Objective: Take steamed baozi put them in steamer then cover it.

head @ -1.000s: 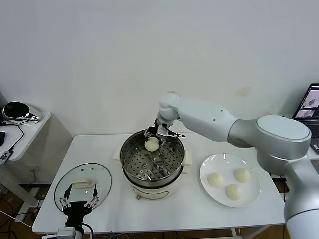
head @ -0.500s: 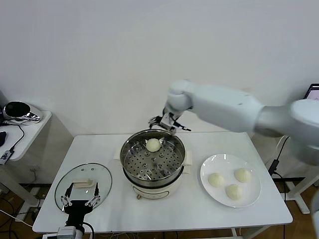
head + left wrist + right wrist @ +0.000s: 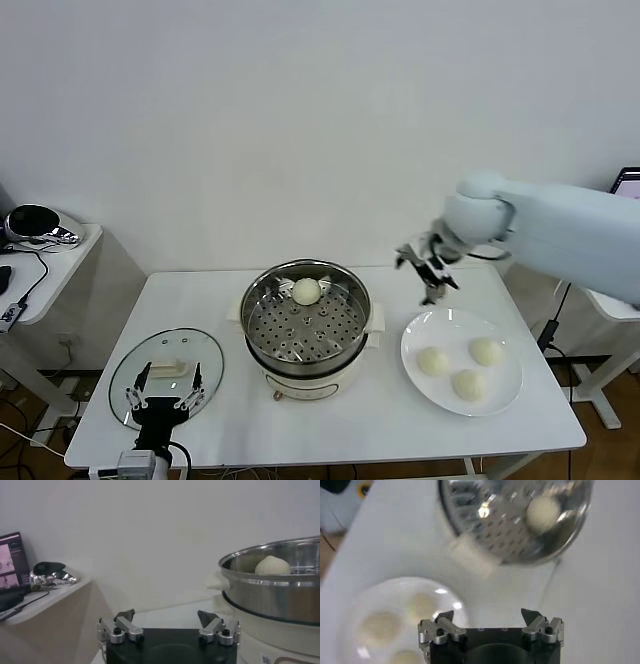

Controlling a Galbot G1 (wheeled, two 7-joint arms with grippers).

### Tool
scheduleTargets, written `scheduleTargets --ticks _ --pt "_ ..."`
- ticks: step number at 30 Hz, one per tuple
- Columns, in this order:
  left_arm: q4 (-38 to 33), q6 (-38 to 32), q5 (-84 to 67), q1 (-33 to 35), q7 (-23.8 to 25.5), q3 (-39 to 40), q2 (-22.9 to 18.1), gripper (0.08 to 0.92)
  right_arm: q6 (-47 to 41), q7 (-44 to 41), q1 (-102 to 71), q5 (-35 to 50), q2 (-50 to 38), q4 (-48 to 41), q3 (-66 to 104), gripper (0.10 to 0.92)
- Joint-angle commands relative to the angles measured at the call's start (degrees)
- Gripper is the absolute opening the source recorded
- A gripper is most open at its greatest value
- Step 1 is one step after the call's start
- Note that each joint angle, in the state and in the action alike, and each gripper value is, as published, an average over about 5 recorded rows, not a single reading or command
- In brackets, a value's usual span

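One cream-white baozi (image 3: pixel 306 290) lies at the back of the steel steamer (image 3: pixel 258 304) on its perforated tray; both show in the left wrist view (baozi (image 3: pixel 272 565), steamer (image 3: pixel 270 597)) and the right wrist view (baozi (image 3: pixel 543 511), steamer (image 3: pixel 470 505)). Three more baozi (image 3: pixel 433 361) (image 3: pixel 486 351) (image 3: pixel 467 384) rest on a white plate (image 3: pixel 512 393). My right gripper (image 3: pixel 428 266) hangs open and empty in the air between the steamer and the plate; in its own view the right gripper (image 3: pixel 488 614) is above the table beside the plate (image 3: pixel 445 597). The glass cover (image 3: pixel 160 355) lies at the table's front left, with my open left gripper (image 3: pixel 162 393) over its near edge.
A side table (image 3: pixel 50 262) at the far left carries a shiny dark object (image 3: pixel 34 222) and cables. A laptop screen (image 3: pixel 632 180) shows at the right edge. The white table (image 3: pixel 330 420) ends close in front of the steamer.
My right gripper has left the baozi in the steamer, risen, and swung right toward the plate. The left arm has stayed by the cover.
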Motion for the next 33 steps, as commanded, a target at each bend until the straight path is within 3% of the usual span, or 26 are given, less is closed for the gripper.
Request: scheduleTargets --ticks 1,14,33 --pt "0.02 0.02 0.04 -0.08 0.03 -0.10 0.09 0.823 -3.45 -0.32 -16.24 -5.53 -9.43 1.81 7.99 0.823" --pt "0.09 0.08 0.13 0.41 0.09 -1.61 -0.43 0.823 0.70 0.76 -34.04 -13.92 1.36 -14.48 22.20 0.823" --pt "0.44 0.08 0.44 0.38 0.11 -1.72 -1.11 0.823 2.96 1.83 -40.17 -15.85 9.06 -21.18 26.41 0.823"
